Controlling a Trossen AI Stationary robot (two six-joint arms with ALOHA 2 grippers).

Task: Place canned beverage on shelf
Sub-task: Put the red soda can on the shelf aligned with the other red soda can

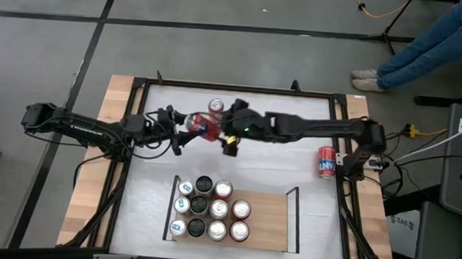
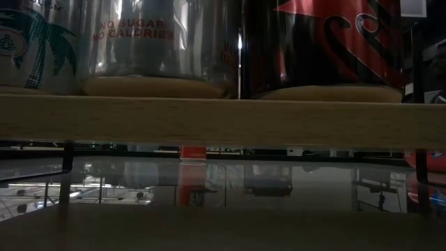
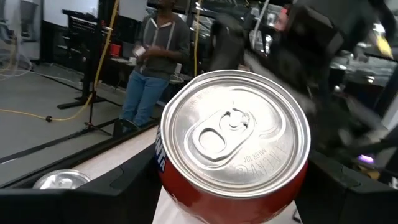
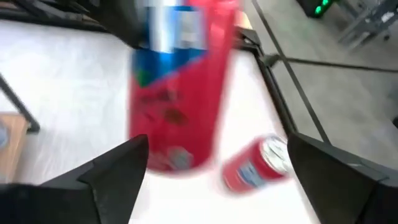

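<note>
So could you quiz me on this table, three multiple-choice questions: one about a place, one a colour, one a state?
1. On the shelf the cans stand: A at its left; B at its right; C mid-shelf.
2. The left gripper holds a can that is: A green; B red; C black.
3. The right gripper is: A shut; B open; C out of view.
A: the right part is bare wood. B: red side under a silver top. B: its fingers stand wide apart.

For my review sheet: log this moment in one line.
left gripper: holds red can | right gripper: open beside it | shelf: partly filled
</note>
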